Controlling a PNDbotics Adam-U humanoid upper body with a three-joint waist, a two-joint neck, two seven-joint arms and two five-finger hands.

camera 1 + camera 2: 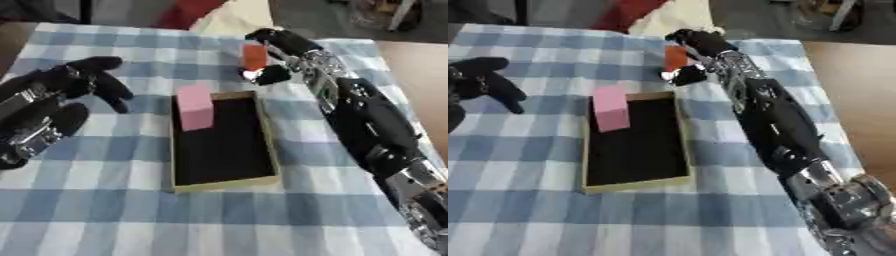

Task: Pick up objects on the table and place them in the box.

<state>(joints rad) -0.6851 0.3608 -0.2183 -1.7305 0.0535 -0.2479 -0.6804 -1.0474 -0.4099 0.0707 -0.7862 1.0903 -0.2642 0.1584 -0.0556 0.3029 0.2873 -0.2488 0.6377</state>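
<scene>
Left eye view: an orange block [255, 56] is between the open fingers of the right hand [278, 47] just beyond the box [270, 150], presumably for transfer into it. A pink block [194, 106] is already inside. The left hand [83, 80] is held idle, fingers relaxed, left of the box.

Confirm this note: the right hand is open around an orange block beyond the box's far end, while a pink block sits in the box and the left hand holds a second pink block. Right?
One error: the left hand holds nothing; the left eye view shows its fingers hanging free above the cloth. The rest stands: the right hand is open around the orange block beyond the box, and the pink block sits inside.
</scene>
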